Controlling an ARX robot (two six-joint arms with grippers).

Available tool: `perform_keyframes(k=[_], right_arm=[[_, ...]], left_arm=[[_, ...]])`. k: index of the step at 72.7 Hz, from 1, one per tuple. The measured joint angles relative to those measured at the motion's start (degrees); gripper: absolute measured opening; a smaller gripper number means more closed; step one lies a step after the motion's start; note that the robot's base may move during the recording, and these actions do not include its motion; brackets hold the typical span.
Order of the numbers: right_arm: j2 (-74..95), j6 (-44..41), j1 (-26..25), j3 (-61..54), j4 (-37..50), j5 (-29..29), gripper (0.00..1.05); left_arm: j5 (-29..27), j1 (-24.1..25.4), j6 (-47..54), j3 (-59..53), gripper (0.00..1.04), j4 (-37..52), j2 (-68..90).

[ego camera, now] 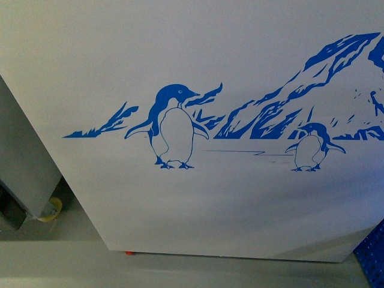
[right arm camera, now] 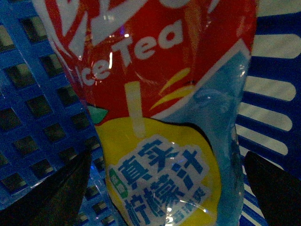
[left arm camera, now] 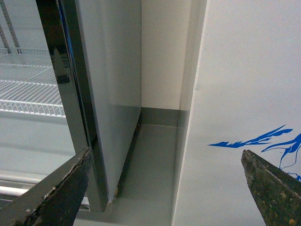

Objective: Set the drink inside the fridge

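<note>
Within spread right tool (right arm camera: pixel 167 160): ice-tea drink (right arm camera: pixel 160 94).

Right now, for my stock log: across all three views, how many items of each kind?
White chest fridge with blue penguin decal: 1
Tall grey glass-door cabinet with wire shelves: 1
Red-and-yellow Ice Tea drink: 1
Blue plastic lattice crate: 1
Total: 4
</note>
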Motion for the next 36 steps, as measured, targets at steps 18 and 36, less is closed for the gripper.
perform_keyframes(k=[18,36], right_arm=[[0.9,-0.7,0.0,0.5,0.9,0.4,0.71],[0.2,-1.1,-0.1,-0.4,1.2,-0.7,0.46]], left_arm=[[0.0,0.0,0.0,0.0,0.97,0.0,0.0],[0.0,0.0,0.0,0.0,0.97,0.0,0.0]])
